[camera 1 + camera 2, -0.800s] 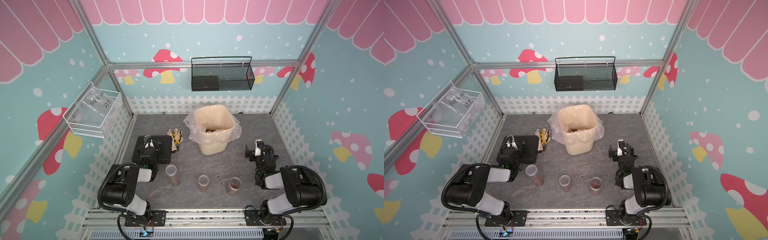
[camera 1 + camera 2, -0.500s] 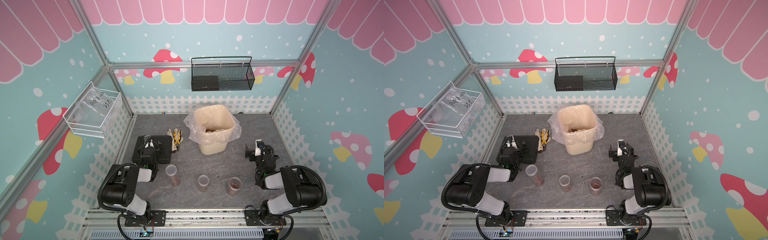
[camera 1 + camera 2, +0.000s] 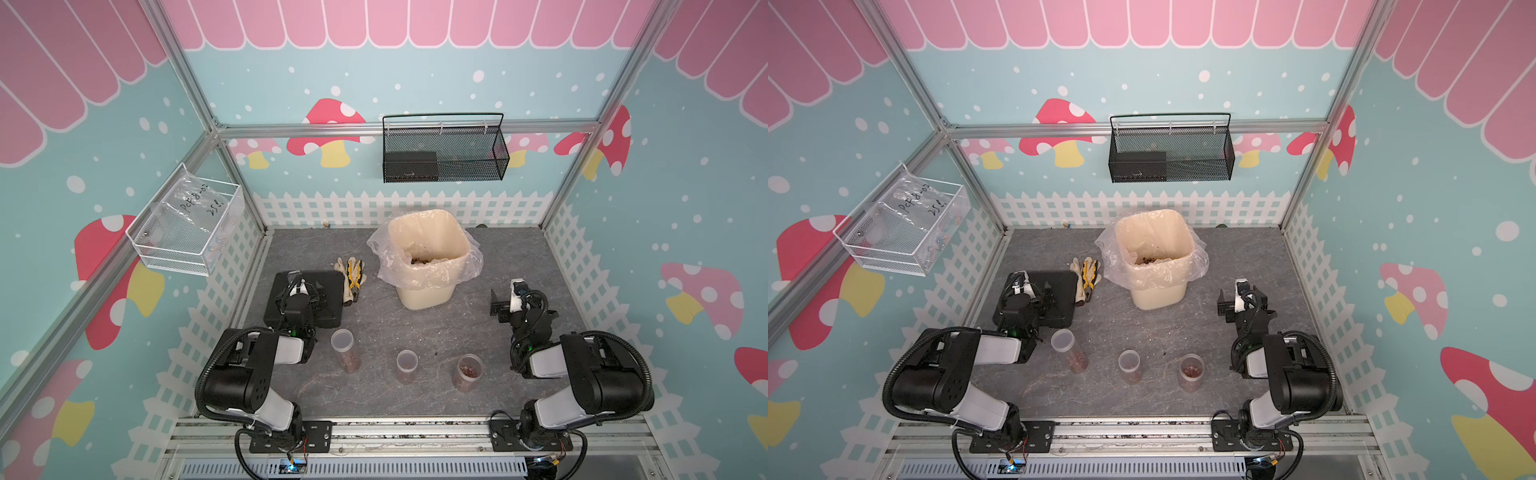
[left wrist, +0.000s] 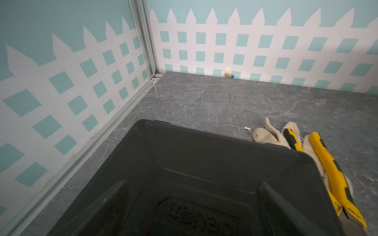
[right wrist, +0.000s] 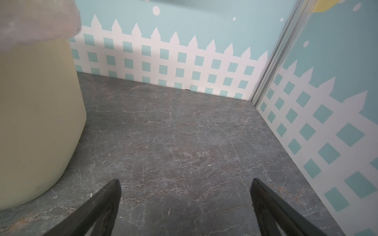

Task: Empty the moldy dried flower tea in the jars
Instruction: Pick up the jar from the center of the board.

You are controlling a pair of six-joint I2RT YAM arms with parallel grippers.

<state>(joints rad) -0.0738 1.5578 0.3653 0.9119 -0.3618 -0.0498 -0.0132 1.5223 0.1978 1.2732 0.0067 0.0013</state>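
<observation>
Hanging over a black moulded case (image 4: 204,163), the left gripper (image 4: 192,182) has its jaws spread wide and holds nothing. The left wrist view shows its dark fingers (image 4: 106,202) framing the case lid, and whether they touch it cannot be told. Just beside the case, toward the table's middle, lie cream work gloves (image 4: 266,137) with yellow-handled pliers (image 4: 327,163) on top. A small brass fitting (image 4: 227,74) sits against the back wall. The right gripper (image 5: 185,180) is likewise gaping and empty, low over the grey marble-look tabletop (image 5: 173,132), with the cream bin (image 5: 36,112) near on its inner side.

In both top views the three jars stand upright in a row near the front edge, between the two arms and nearer the arm bases than either gripper. A tall jar (image 3: 345,349) is just beside the left forearm, then come a short middle jar (image 3: 406,366) and a wider jar (image 3: 468,372) toward the right arm. Each holds reddish-brown moldy dried flower tea (image 3: 351,362) in its lower part. Pale lids cap the tall and middle ones; the wider one's top I cannot judge.

The bin stands farther back at centre, its clear bag liner (image 3: 471,266) folded over the rim and brown bits (image 3: 1148,260) on its bottom. Open tabletop lies between jars and bin, with one dark crumb (image 3: 435,354) on it. A black mesh basket (image 3: 442,153) hangs on the back wall and a white wire basket (image 3: 187,228) on the left wall.
</observation>
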